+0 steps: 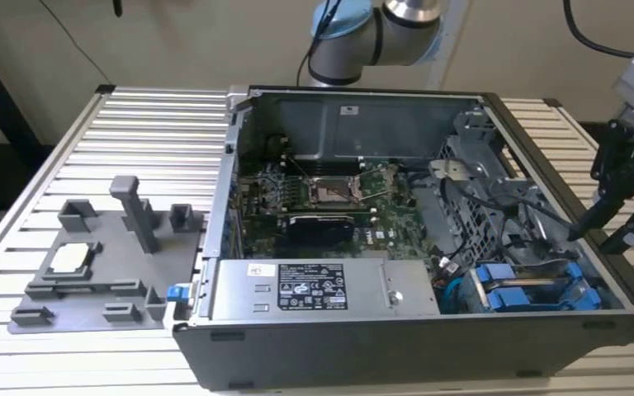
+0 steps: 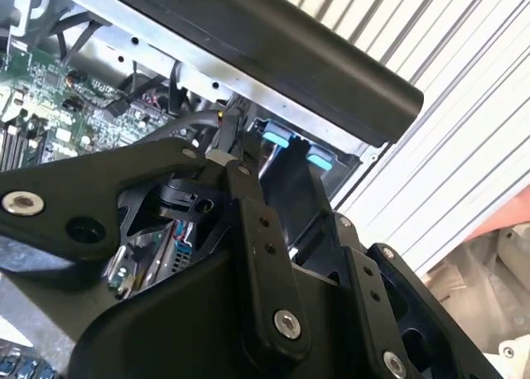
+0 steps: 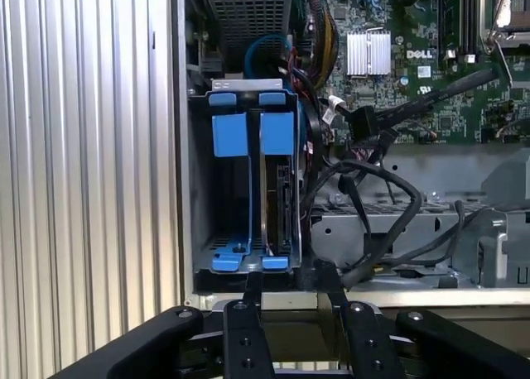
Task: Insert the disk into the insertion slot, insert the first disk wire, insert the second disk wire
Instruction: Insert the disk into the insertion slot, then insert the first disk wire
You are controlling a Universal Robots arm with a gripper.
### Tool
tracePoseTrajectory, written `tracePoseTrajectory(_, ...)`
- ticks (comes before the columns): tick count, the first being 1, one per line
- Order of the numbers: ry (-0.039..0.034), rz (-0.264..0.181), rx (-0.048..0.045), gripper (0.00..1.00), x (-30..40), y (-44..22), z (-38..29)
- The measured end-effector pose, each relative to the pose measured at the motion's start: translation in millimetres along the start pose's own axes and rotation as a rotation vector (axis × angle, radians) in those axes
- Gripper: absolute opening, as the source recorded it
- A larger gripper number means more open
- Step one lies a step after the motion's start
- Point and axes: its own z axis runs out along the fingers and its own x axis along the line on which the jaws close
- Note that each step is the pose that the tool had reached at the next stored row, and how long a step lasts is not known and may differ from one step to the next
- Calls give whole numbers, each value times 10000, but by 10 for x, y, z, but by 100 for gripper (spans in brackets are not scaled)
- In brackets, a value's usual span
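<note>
Ribbed metal tabletop (image 1: 130, 115) bore the open computer case (image 1: 405, 346); in the exterior view the gripper (image 1: 594, 243) hung, jaws parted, over the case's wall at the exterior view's right, beside the insertion slot (image 1: 532, 283) in the near corner. In the second wrist view its fingers (image 2: 248, 222) stood spread before blue tabs (image 2: 273, 135). In the first wrist view the disk (image 3: 280, 201) sat on edge inside that slot.

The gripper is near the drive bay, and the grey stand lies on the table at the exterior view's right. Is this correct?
One thing is wrong: the grey stand lies on the table at the exterior view's left, as that view shows. The gripper is near the drive bay.
</note>
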Motion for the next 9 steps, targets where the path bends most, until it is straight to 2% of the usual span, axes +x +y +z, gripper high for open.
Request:
tracePoseTrajectory(6,6,0,0,40,-108,-17,2)
tracePoseTrajectory(9,6,0,0,40,-138,-20,5)
